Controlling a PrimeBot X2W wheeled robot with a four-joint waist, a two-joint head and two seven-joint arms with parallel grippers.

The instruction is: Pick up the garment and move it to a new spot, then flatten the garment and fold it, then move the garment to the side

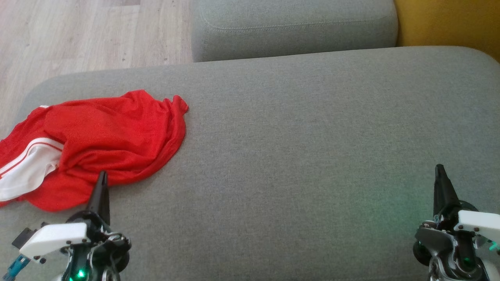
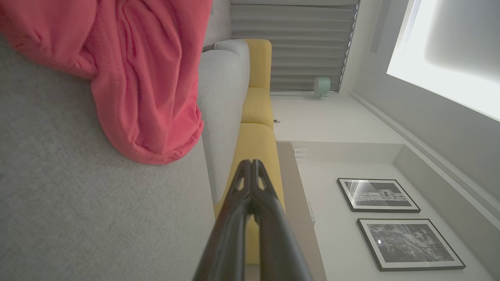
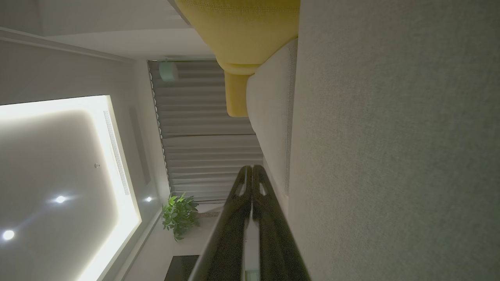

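Garment (image 1: 105, 144) just beyond left end effector (image 1: 102, 175).

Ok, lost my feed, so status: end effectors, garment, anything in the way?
Left end effector shut, empty, beside garment. Right end effector shut, empty, over bare cushion. Garment crumpled, cushion's left end. Nothing blocking.

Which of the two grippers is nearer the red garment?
The left gripper, its tip by the garment; the right gripper is far across the cushion.
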